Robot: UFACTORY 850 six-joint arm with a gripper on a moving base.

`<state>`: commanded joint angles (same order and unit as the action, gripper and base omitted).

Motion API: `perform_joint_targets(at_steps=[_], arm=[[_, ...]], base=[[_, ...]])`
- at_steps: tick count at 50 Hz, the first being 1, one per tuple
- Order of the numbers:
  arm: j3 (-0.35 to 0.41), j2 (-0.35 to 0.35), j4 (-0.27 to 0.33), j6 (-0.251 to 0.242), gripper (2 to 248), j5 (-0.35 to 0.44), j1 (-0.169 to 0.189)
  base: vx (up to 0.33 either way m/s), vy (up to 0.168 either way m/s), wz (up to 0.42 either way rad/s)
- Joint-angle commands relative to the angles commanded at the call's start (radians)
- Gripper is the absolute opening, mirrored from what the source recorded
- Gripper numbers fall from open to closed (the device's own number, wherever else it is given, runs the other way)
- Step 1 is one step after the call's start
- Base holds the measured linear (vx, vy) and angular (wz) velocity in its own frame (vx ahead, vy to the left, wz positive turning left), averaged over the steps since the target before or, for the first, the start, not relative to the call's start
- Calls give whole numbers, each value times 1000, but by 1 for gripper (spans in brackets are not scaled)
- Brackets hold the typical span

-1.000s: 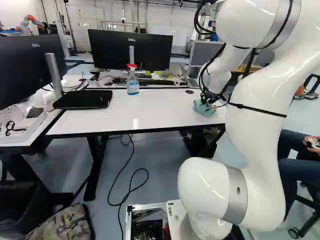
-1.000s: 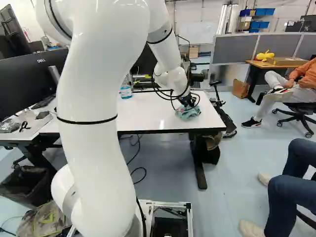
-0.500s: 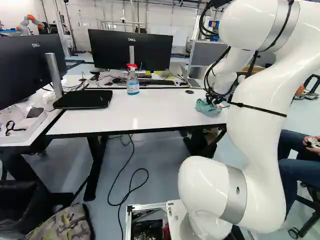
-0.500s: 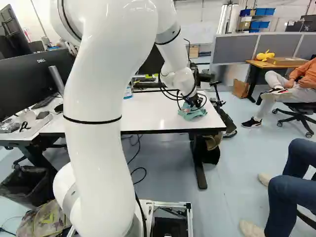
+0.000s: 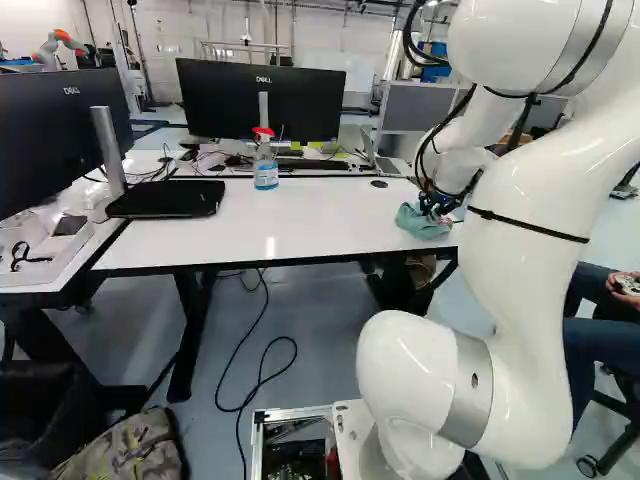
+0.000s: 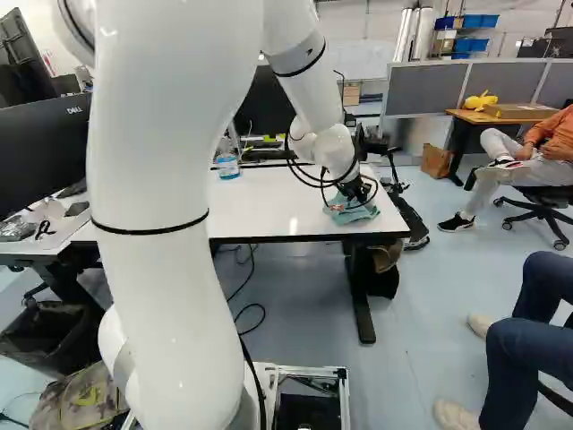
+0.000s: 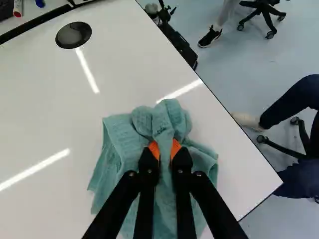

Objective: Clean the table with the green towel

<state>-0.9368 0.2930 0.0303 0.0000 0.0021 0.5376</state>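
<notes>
Wiping seems the step in hand: the green towel [image 7: 117,144] lies bunched at three o'clock on the table [image 5: 300,225] in the left base view, pinched between the gripper's [image 7: 165,148] close-set fingers. Next calls for a low sweep toward nine o'clock, cloth pressed down. The arm [image 5: 525,300] arches high, its wrist bent down over the towel

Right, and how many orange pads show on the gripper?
2. The gripper holds the green towel between them: one pad is nearer the round black disc, the other pad nearer the right-hand edge of the table in the wrist view.
</notes>
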Motion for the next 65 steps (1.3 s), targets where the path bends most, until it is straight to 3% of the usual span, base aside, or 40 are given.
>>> perform_joint_targets(at_steps=[14, 40, 65], arm=[[72, -60, 0, 0, 43, 0, 3], [200, -172, 0, 0, 43, 0, -34], [132, -111, 0, 0, 43, 0, -99]], base=[[0, 0, 0], [0, 0, 0], [0, 0, 0]])
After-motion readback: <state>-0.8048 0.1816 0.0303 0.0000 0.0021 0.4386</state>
